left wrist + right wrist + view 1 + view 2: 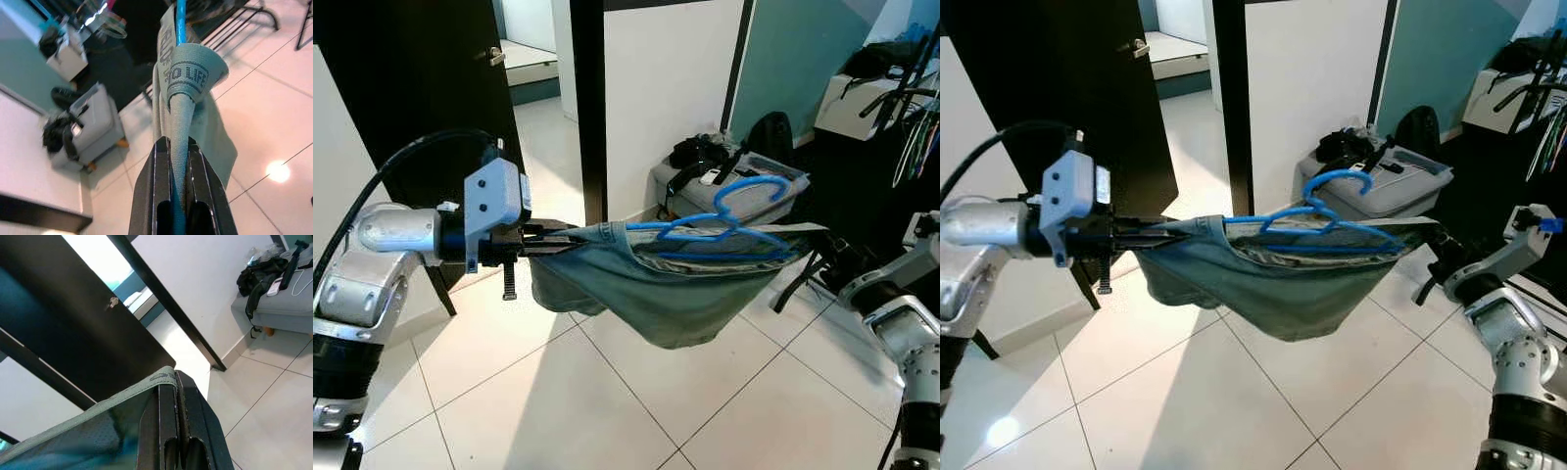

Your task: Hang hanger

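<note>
A blue plastic hanger [729,220] lies level inside the waistband of grey-green shorts [666,294], its hook [752,188] pointing up. The shorts are stretched between my two grippers and sag in the middle above the tiled floor. My left gripper [553,238] is shut on the cloth beyond the left end of the waistband [188,78] and on the hanger's tip. My right gripper [1435,240] is shut on the right end of the waistband [146,384].
A dark door [421,78] stands at the left and a dark door frame post [589,108] behind the shorts. A grey storage box [744,191] with black bags and a cable sits by the white wall. A clothes rack [915,108] with hangers stands at the far right.
</note>
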You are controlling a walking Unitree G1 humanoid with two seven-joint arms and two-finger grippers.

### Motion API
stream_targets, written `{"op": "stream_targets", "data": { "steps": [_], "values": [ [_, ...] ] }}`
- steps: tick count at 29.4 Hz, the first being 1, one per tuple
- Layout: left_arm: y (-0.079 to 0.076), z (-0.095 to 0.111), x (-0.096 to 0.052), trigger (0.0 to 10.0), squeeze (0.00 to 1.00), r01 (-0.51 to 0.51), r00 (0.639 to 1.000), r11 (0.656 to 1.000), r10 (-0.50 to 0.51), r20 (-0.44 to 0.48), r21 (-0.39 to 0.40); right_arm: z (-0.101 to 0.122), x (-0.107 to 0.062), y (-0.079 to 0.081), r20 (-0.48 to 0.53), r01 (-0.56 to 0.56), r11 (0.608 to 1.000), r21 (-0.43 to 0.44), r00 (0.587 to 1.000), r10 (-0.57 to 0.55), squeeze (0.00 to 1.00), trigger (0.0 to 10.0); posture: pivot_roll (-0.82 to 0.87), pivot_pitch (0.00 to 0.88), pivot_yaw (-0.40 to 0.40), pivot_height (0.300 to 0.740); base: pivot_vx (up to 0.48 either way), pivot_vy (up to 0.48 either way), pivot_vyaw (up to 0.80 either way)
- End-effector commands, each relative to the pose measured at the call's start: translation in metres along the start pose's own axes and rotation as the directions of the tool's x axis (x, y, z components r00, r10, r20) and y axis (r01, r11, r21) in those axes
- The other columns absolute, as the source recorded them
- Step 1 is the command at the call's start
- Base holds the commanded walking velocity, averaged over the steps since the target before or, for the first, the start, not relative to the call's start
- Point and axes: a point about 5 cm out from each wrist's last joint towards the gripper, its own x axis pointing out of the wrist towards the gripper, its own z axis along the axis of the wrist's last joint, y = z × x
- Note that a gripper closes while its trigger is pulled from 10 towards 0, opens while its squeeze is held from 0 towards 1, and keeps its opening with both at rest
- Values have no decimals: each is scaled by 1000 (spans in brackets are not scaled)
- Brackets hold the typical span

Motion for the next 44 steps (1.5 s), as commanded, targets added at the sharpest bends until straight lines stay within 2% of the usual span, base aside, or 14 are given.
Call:
{"op": "stream_targets", "data": {
  "steps": [1,13,20,21,25,31,35,38,39,40,41,42,43,44],
  "values": [
    [3,-1,-4,10000,0,-20,999,1000,20,-25,15,4,-1,1,1,-3,1000,-14,1000,3,0,0,-38,0,-6,740,0,0,0],
    [-4,-13,10,10000,0,-48,996,998,51,-73,41,6,14,28,-1,-68,995,-73,998,68,0,0,-36,0,-8,740,0,0,0],
    [-19,-26,32,10000,0,-61,991,998,63,-118,18,11,32,76,25,-198,973,-118,979,203,0,0,-41,0,-3,740,0,0,0],
    [-17,-34,41,10000,0,-147,976,989,146,-164,10,4,38,98,-17,-270,954,-129,963,271,0,0,-44,0,-6,740,0,0,0],
    [-11,-40,44,10000,0,-243,950,970,240,-199,6,-12,39,111,-101,-320,935,-155,946,307,0,0,-44,0,-6,740,0,0,0],
    [6,-46,31,10000,0,-382,896,924,371,-242,1,-36,35,95,-216,-250,940,-234,956,200,0,0,-41,0,-10,740,0,0,0],
    [21,-52,8,10000,0,-556,805,831,529,-267,-30,-42,32,56,-240,-25,939,-343,969,-61,0,0,-44,0,-8,740,0,0,0],
    [22,-51,6,10000,0,-573,799,818,545,-254,-45,-42,31,50,-233,16,933,-359,967,-106,0,980,-44,0,-8,740,0,0,0],
    [21,-50,6,10000,0,-580,797,812,553,-242,-56,-41,31,46,-225,38,931,-363,966,-127,0,2078,-42,0,-10,740,0,0,0],
    [19,-48,9,10000,0,-583,801,809,556,-220,-74,-40,31,49,-220,4,926,-377,971,-94,0,8549,-42,0,-10,740,0,0,0],
    [17,-46,12,10000,0,-583,803,808,558,-208,-85,-39,31,52,-218,-28,922,-387,974,-62,0,8549,-42,0,-10,740,0,0,0],
    [13,-44,17,10000,0,-570,816,815,547,-187,-106,-39,31,61,-214,-95,918,-384,977,11,0,10000,-36,0,-17,740,0,0,0],
    [5,-41,26,10000,0,-543,838,828,523,-153,-142,-39,31,71,-210,-167,914,-371,973,92,424,10000,-35,0,-18,740,0,0,0],
    [5,-41,26,10000,0,-543,838,828,523,-153,-142,-39,31,71,-210,-167,914,-371,973,92,424,10000,-35,0,-18,740,0,0,0]
  ]
}}
